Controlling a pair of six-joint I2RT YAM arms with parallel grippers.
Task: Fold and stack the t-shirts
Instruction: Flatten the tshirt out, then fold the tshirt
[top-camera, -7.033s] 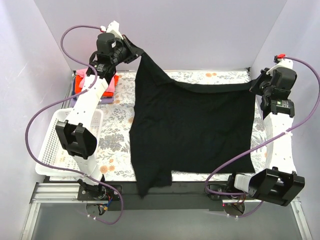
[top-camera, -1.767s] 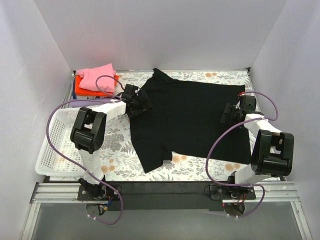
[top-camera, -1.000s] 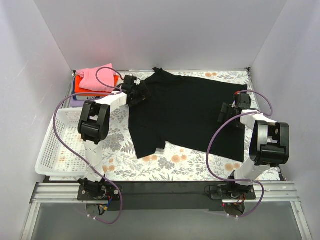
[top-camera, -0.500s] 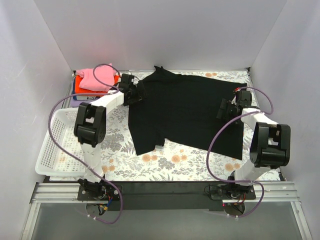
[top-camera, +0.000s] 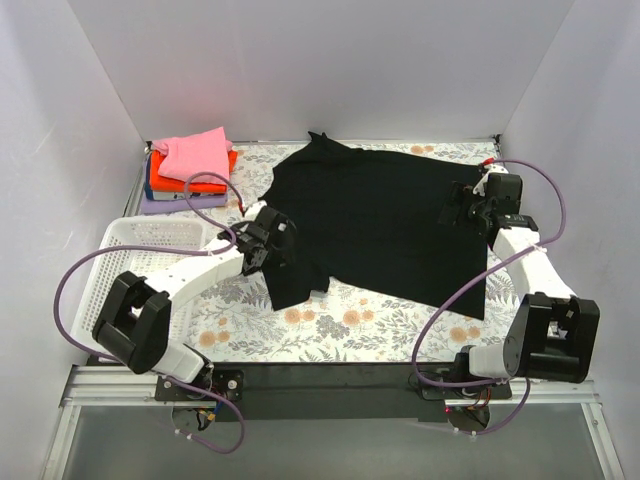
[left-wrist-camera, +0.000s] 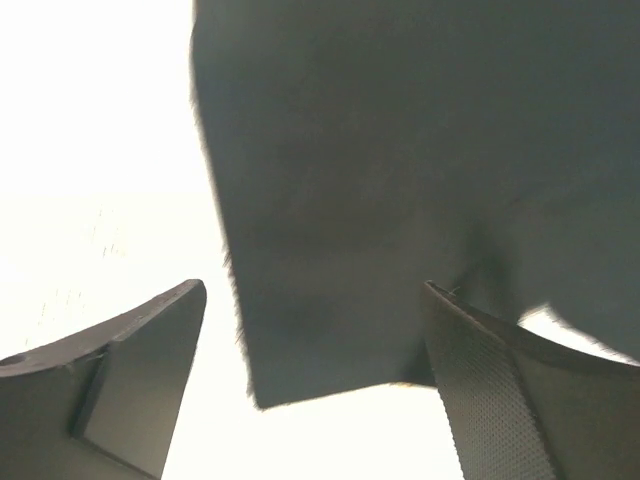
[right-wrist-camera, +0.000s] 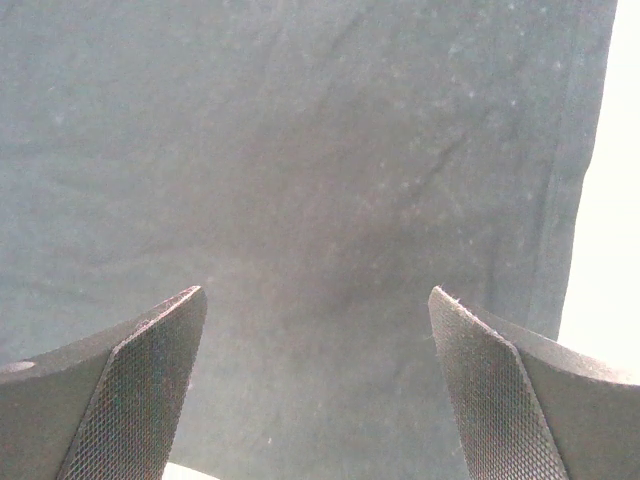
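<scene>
A black t-shirt (top-camera: 380, 215) lies spread flat on the flowered tablecloth, collar toward the left. My left gripper (top-camera: 280, 243) is low at its left edge by the near sleeve. In the left wrist view a corner of the black cloth (left-wrist-camera: 400, 180) lies between the open fingers (left-wrist-camera: 140, 385) of the left gripper (left-wrist-camera: 315, 390), unclamped. My right gripper (top-camera: 462, 208) hovers open over the shirt's right side. The right wrist view shows black cloth (right-wrist-camera: 300, 150) and some pale tablecloth beyond the right gripper (right-wrist-camera: 318, 390). Folded pink (top-camera: 195, 152), orange (top-camera: 160, 178) and lilac (top-camera: 170, 204) t-shirts are stacked at the back left.
A white mesh basket (top-camera: 120, 280) stands on the left side of the table, beside the left arm. Bare tablecloth (top-camera: 370, 320) shows in front of the black shirt. Grey walls enclose the table on three sides.
The left gripper has come from the shirt's back-left shoulder to its near-left sleeve. The right gripper has shifted slightly left. The shirt, held up seven seconds ago, now lies flat.
</scene>
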